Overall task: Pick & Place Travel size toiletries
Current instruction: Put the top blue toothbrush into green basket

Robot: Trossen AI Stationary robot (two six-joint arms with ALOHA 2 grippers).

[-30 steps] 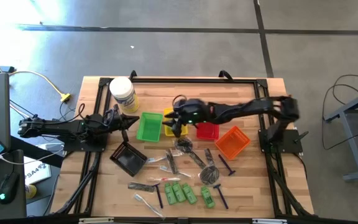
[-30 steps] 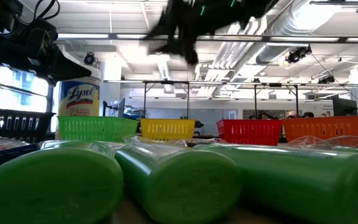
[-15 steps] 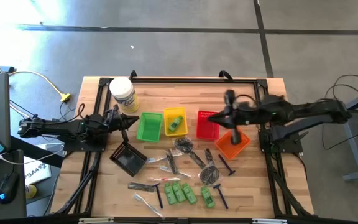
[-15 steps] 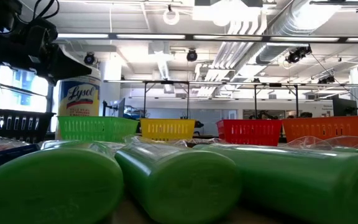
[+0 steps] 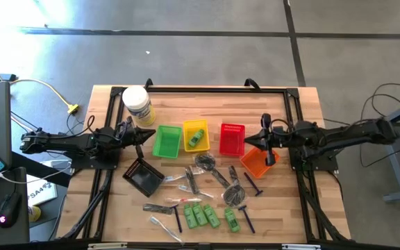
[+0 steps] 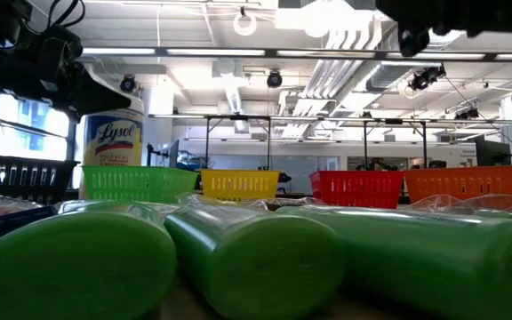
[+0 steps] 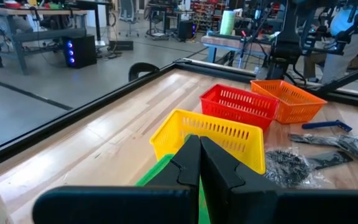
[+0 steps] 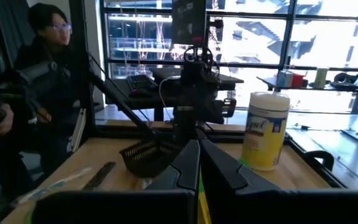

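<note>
Several travel size toiletries lie on the table's near half: green bottles (image 5: 201, 214), which fill the low view's foreground (image 6: 238, 258), dark blue razors (image 5: 253, 184), clear-wrapped sticks (image 5: 192, 180) and dark round pieces (image 5: 236, 195). One green bottle (image 5: 196, 137) lies inside the yellow basket (image 5: 185, 129). My right gripper (image 5: 264, 137) hangs shut and empty above the orange basket (image 5: 259, 161); its fingers (image 8: 199, 163) are closed in its wrist view. My left gripper (image 5: 142, 135) waits shut beside the green basket (image 5: 167, 141), fingers (image 7: 199, 163) together.
A red basket (image 5: 232, 139) stands between the yellow and orange ones, and a black basket (image 5: 143, 177) sits near my left gripper. A large white jar (image 5: 137, 105) stands at the far left. A black frame rims the table. A person (image 8: 36, 93) is beyond the near side.
My right gripper has drawn back from above the yellow basket toward the table's right edge and now hangs over the orange basket. Where it stood, a green bottle now shows lying in the yellow basket.
</note>
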